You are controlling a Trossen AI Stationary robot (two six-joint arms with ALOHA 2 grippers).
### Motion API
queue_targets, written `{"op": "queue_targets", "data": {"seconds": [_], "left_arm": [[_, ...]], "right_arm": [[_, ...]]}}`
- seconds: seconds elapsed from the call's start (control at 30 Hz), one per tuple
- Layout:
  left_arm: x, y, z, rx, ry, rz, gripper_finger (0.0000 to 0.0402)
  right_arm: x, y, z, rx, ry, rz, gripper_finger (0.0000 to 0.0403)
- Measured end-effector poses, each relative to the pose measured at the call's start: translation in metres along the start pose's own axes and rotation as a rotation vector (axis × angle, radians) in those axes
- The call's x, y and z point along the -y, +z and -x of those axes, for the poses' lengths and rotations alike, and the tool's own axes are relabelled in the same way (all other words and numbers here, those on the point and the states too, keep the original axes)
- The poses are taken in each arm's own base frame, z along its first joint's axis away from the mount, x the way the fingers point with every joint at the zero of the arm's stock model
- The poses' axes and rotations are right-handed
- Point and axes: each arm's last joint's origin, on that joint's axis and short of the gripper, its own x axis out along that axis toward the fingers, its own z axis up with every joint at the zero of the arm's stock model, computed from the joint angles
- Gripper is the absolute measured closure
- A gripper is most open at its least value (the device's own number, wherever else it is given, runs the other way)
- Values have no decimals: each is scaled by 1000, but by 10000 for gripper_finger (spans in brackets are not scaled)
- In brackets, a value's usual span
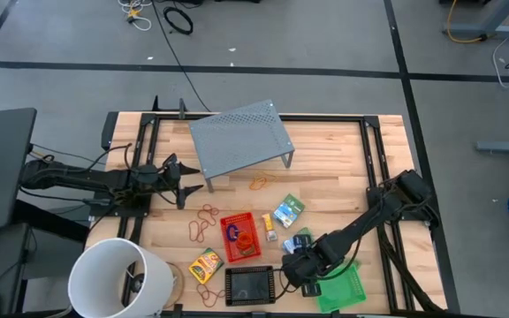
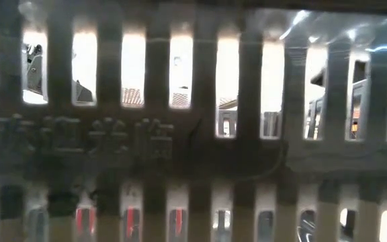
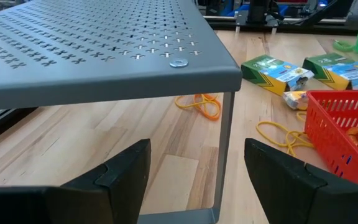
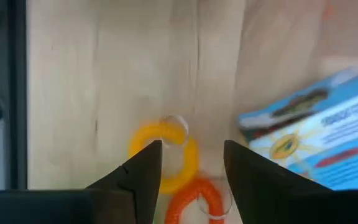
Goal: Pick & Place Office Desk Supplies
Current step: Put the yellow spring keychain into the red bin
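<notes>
Supplies are mostly still loose on the table [image 1: 343, 168], so I'd call this early-to-mid. Red tray [image 1: 240, 236] already has a few bits in it; black tray [image 1: 251, 284] just below it looks empty; green tray [image 1: 344, 289] sits partly under my right arm. Still out: rubber bands [image 1: 203, 221] left of the red tray, another band [image 1: 260, 183] just by the grey riser [image 1: 239, 137], crayon box [image 1: 206, 263] near the white bucket [image 1: 118, 279], teal packets [image 1: 288, 211] right of the red tray. Right gripper [image 4: 191, 163] is low between black and green trays, fingers apart, straddling a yellow ring [image 4: 165, 154] with an orange ring [image 4: 191, 198] touching it; nothing pinched yet as far as I can see. Rings lie flat, no real long axis. Nearest packet [image 4: 319, 134] lies flat, long axis diagonal across the boards. Left gripper [image 1: 182, 184] waits by the riser's left leg, fingers spread, empty.
</notes>
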Motion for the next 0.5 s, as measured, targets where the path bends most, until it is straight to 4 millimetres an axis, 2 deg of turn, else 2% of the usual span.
{"op": "queue_targets", "data": {"seconds": [0.37, 0.5], "left_arm": [[0, 0, 0, -1, 0, -1, 140], [0, 0, 0, -1, 0, -1, 140]], "right_arm": [[1, -2, -10, -53, 3, 48, 224], [3, -5, -23, -101, -10, 66, 224]]}}
